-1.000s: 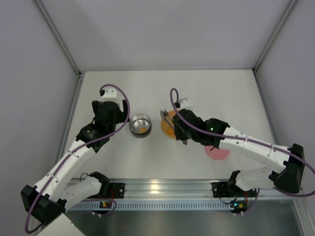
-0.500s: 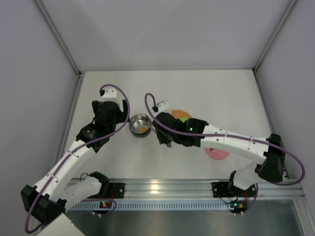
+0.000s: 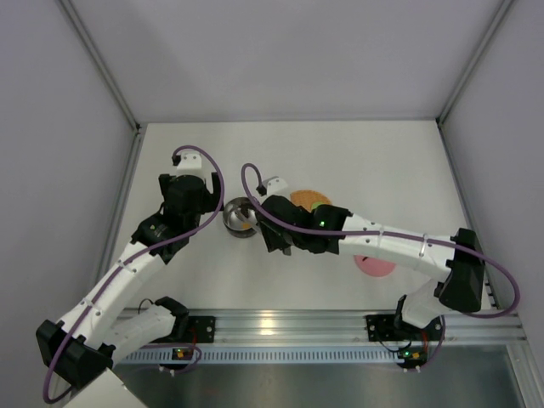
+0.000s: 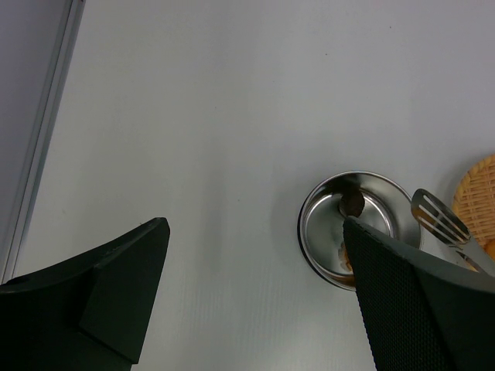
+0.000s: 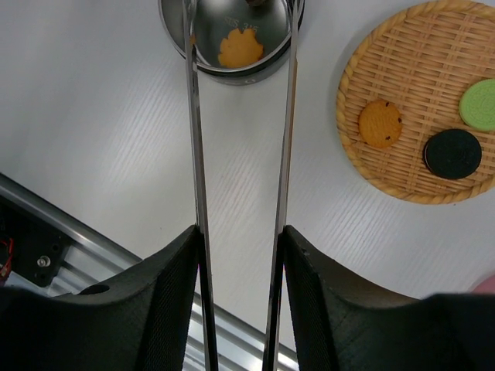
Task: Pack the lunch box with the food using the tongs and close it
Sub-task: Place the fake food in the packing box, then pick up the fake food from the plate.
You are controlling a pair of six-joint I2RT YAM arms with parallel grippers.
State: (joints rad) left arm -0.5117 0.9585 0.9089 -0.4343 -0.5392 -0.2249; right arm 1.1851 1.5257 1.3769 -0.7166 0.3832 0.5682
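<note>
The lunch box, a steel bowl point(image 3: 241, 218) point(image 4: 311, 220) point(image 5: 232, 77), stands mid-table without its lid. In it lie an orange food piece point(image 5: 240, 48) and a dark brown one point(image 4: 353, 204). My right gripper point(image 5: 240, 232) point(image 3: 280, 234) is shut on the tongs point(image 5: 193, 154), whose two arms stand apart with their tips over the bowl; one tip point(image 4: 441, 219) shows beside the rim. The pink lid point(image 3: 376, 265) lies to the right, partly under the right arm. My left gripper point(image 4: 254, 224) point(image 3: 189, 200) hangs open left of the bowl, holding nothing.
An orange woven disc point(image 5: 402, 69) point(image 3: 308, 198) right of the bowl carries an orange piece point(image 5: 380, 123), a green one point(image 5: 479, 104) and a black one point(image 5: 452, 153). The aluminium rail point(image 3: 272, 327) runs along the near edge. Walls enclose the table.
My right arm has swung left with the tongs, from over the woven disc to the bowl. The left arm has not moved.
</note>
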